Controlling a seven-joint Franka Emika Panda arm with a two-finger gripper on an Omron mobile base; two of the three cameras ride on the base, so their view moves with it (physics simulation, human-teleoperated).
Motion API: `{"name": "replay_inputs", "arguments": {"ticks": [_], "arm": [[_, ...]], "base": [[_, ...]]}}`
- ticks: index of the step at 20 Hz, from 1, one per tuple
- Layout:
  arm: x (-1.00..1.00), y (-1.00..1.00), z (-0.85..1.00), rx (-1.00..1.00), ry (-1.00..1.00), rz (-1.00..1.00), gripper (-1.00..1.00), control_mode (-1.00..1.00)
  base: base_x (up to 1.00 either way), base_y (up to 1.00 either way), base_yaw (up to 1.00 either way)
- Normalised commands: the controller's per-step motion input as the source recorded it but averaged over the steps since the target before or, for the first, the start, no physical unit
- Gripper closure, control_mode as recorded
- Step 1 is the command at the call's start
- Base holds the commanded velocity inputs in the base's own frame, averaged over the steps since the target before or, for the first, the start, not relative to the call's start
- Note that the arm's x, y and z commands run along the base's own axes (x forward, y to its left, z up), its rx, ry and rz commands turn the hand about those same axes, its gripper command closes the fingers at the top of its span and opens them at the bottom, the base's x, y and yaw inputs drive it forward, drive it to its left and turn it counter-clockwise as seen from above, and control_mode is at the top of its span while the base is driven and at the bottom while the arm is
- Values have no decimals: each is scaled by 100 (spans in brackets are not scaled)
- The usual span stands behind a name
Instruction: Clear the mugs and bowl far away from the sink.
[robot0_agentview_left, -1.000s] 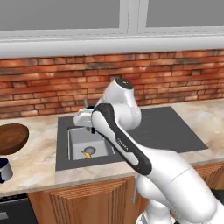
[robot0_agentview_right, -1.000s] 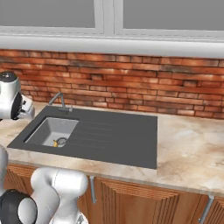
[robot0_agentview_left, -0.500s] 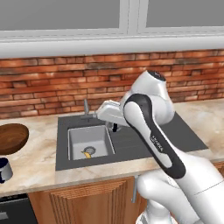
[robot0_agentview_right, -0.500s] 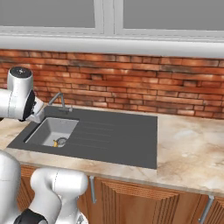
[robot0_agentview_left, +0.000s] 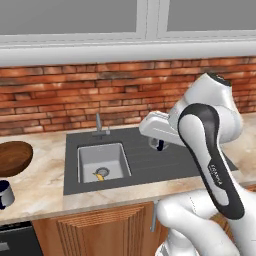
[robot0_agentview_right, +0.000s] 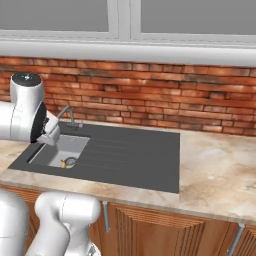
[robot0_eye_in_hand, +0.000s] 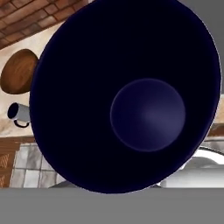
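My gripper (robot0_agentview_left: 159, 143) hangs over the ridged drainboard just right of the sink (robot0_agentview_left: 100, 159) basin, shut on a dark blue mug (robot0_agentview_left: 160, 145). Seen end-on, that mug (robot0_eye_in_hand: 131, 96) takes up most of the hand view. The wide brown bowl (robot0_agentview_left: 12, 157) sits on the counter far left of the sink and also appears as the bowl (robot0_eye_in_hand: 17, 72) in the hand view. A second, pale grey mug (robot0_agentview_left: 4, 194) stands in front of it near the counter's edge; the same mug (robot0_eye_in_hand: 19, 113) shows a dark blue inside.
A grey faucet (robot0_agentview_left: 98, 125) rises behind the basin, and a small yellow item (robot0_agentview_left: 100, 175) lies at the drain. A brick wall (robot0_agentview_right: 150, 100) backs the counter. Marble counter (robot0_agentview_right: 215, 165) stretches right of the drainboard (robot0_agentview_right: 130, 150).
The arm has swung rightward across the sink, carrying the mug from the left of the basin to above the drainboard. Bowl and other mug stay put.
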Motion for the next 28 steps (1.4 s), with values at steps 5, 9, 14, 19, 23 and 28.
{"name": "replay_inputs", "arguments": {"ticks": [5, 9, 14, 19, 23, 28], "arm": [[-45, -55, 10, 5, 0, 0, 100, -100], [-18, -17, 0, 7, 0, 0, 100, -100], [-3, -10, 2, 2, 0, 0, 100, -100], [-24, -29, 23, 0, 2, -3, 100, -100], [-47, -39, 16, 0, 4, -7, 100, -100], [0, 0, 0, 0, 0, 0, 100, 100]], "base": [[0, 0, 0], [0, 0, 0], [0, 0, 0], [0, 0, 0], [0, 0, 0], [-70, -10, -7]]}}
